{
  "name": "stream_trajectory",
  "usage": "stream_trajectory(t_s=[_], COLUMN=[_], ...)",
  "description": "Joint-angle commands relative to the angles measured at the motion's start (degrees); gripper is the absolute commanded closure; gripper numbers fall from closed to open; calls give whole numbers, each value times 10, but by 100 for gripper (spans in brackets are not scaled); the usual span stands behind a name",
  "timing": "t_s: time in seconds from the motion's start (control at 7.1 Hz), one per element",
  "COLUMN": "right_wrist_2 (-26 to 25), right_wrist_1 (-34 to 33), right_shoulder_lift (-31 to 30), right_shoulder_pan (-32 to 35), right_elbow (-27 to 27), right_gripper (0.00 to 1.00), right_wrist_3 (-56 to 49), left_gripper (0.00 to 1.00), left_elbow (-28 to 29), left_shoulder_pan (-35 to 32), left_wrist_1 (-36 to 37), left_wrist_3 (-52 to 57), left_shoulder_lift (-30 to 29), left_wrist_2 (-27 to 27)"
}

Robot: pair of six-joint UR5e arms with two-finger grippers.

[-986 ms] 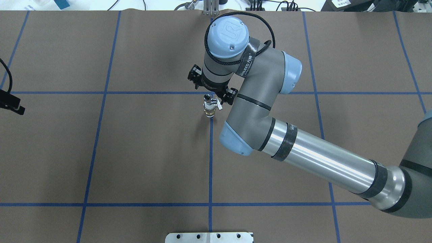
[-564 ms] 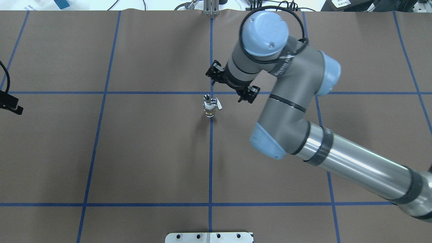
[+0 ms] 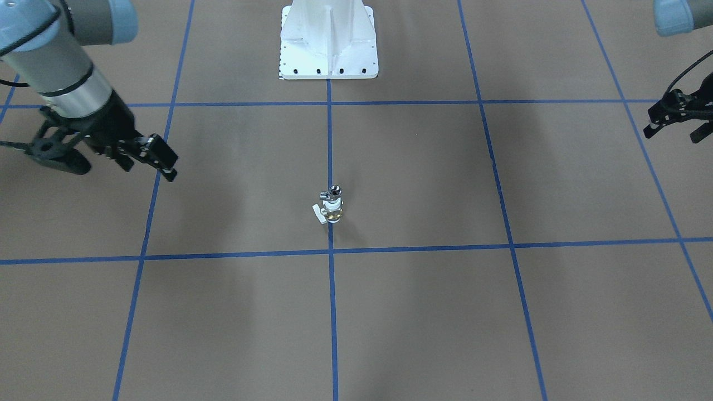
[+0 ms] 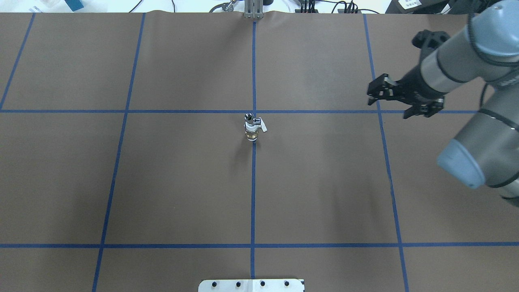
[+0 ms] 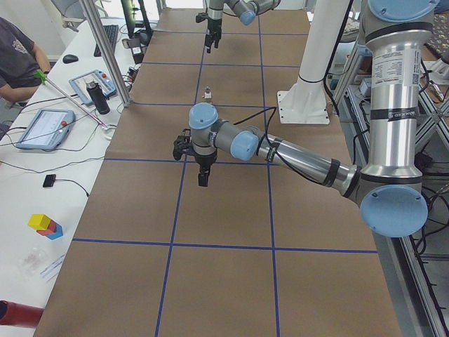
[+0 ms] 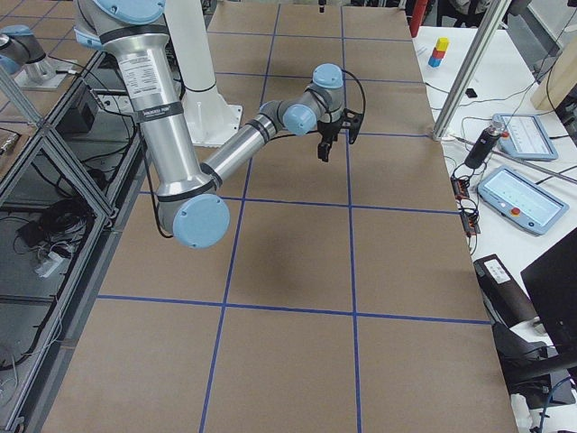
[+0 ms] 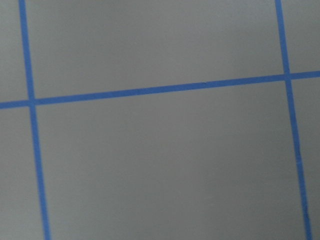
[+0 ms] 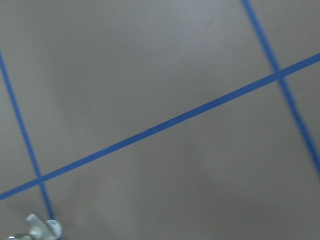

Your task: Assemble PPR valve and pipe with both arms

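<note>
The right black two-finger gripper [image 4: 387,105] is hanging spread open and empty, well off to the side; the left black gripper [image 3: 672,133] is looking open too, far from everything; the brass-and-white PPR valve [image 4: 252,132] is standing upright on the centre blue tape line [image 4: 253,182]; the shiny chrome pipe stub [image 4: 251,119] is sitting on top of it.

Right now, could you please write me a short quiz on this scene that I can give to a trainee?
1. True or false: the right pincer is shut on the PPR valve.
2. Where is the pipe? A) lying flat beside the valve; B) standing upright on top of the valve; C) held in the right pincer.
3. Fill in: the valve stands on a ___ tape line.

Key: 1 false, the pincer is open and well clear of the valve; 2 B; 3 blue.
</note>
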Motion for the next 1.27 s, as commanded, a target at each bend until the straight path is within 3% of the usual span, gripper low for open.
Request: stream_trajectory(t_s=[0.0,0.28,0.42,1.13], right_wrist_2=[61,120,139,148], right_wrist_1=[1,0,1,1], right_shoulder_lift=[-124,-188,-191,-196], right_shoulder_pan=[132,242,266,271], right_elbow=[1,-34,-60,-68], right_gripper=[1,1,1,1], right_wrist_3=[-264,-462,-501,-521], left_gripper=[0,0,0,0], left_elbow=[35,51,59,64], left_shoulder_pan=[-41,-59,-61,-124], left_wrist_1=[14,20,22,48], left_wrist_3=[89,98,98,133], left_shoulder_lift=[0,0,0,7], left_wrist_2=[-1,-1,-2,-10])
